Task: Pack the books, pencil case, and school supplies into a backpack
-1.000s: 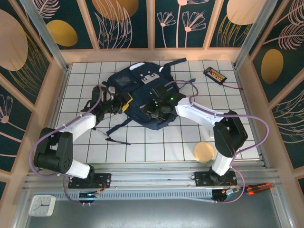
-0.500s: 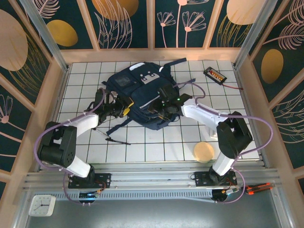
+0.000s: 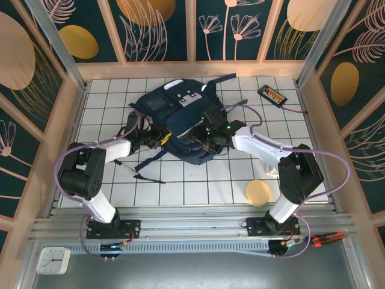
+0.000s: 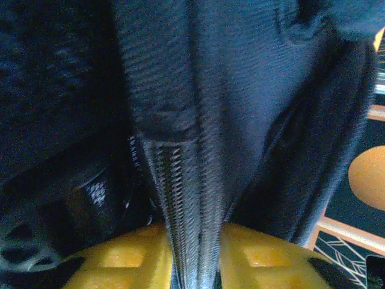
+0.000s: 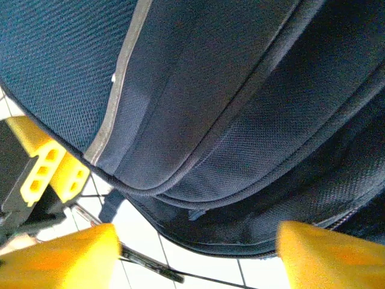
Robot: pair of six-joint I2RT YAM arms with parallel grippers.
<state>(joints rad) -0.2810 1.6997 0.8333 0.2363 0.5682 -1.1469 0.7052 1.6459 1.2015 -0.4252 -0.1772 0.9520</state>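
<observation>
At the backpack's eight o'clock edge, left tool pinches the zip seam, right tool wide; fabric could slip.

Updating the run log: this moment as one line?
left gripper: pinching backpack zip seam | right gripper: open at backpack | pen: on table

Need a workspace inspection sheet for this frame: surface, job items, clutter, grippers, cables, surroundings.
Surface: white tiled table, flat.
Job's things: backpack lying mid-table; black pen on the tiles in front of it.
Clutter: tan disc front right; black device with orange buttons back right.
Grippers: left gripper shut on the backpack's zip edge; right gripper open at the backpack.
Cables: purple cables loop along both arms.
Surroundings: floral wall panels; clock by the rail.
</observation>
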